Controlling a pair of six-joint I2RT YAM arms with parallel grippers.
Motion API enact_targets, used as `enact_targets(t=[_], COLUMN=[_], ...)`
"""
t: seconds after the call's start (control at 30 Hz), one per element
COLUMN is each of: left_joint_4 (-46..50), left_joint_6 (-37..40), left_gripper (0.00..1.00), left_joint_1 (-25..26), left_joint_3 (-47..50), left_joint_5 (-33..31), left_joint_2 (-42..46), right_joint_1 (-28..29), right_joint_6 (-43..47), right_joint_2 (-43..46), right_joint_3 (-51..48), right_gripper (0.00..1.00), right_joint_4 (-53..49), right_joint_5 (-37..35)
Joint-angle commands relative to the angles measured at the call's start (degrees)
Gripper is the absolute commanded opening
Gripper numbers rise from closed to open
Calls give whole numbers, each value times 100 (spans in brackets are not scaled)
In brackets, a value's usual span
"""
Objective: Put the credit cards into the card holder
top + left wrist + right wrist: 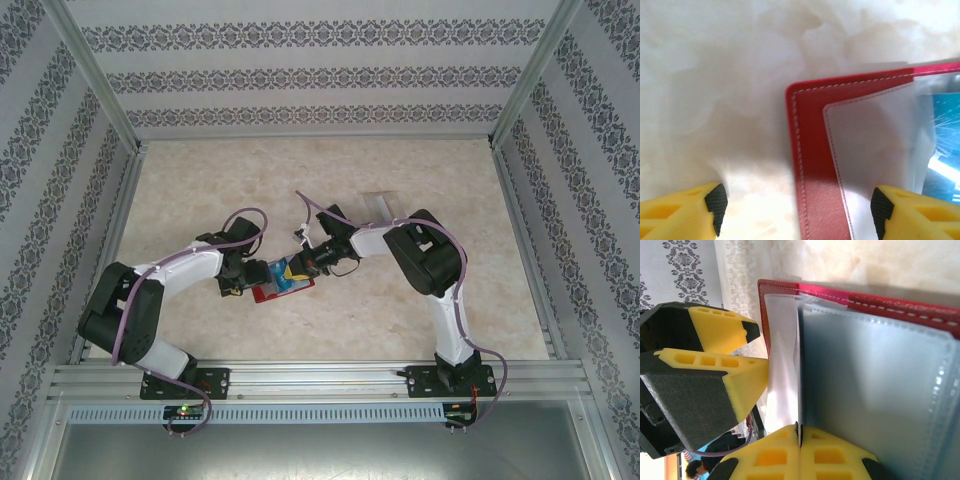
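The red card holder [272, 293] lies open on the table between both grippers, its bluish-grey pockets [875, 390] facing up. My left gripper [248, 274] is open, and its yellow fingers [705, 210] straddle the holder's red left edge [810, 150] without touching it. My right gripper [799, 429] is shut on one of the holder's thin plastic pockets, seen edge-on. In the right wrist view the left gripper's fingers [735, 380] stand apart at the holder's end. A pale rectangular object [380, 203] lies flat on the table behind the right arm.
The marble-patterned table [200, 180] is boxed in by patterned walls [320, 80] and an aluminium frame [320, 380] along the near edge. Both arms meet over the table's middle.
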State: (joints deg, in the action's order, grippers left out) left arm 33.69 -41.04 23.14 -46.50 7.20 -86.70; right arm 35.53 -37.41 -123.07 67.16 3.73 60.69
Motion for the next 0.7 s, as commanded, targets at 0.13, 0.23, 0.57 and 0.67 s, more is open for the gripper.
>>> enact_targets(t=[0.13, 0.23, 0.57, 0.67], left_joint_4=[560, 574, 112, 145], left_joint_6=[-149, -166, -160, -95], left_gripper=[79, 71, 59, 49], left_joint_1=[-123, -132, -133, -131], left_joint_3=[278, 337, 560, 538], left_joint_5=[-487, -672, -632, -720], left_joint_2=[561, 509, 125, 177], right_joint_1=[121, 127, 202, 206], right_joint_6=[-54, -151, -478, -536], right_joint_2=[-15, -6, 131, 111], right_joint_3=[-159, -182, -161, -168], right_gripper=[0, 0, 0, 0], right_joint_4=[102, 154, 273, 329], right_joint_5=[-88, -92, -52, -32])
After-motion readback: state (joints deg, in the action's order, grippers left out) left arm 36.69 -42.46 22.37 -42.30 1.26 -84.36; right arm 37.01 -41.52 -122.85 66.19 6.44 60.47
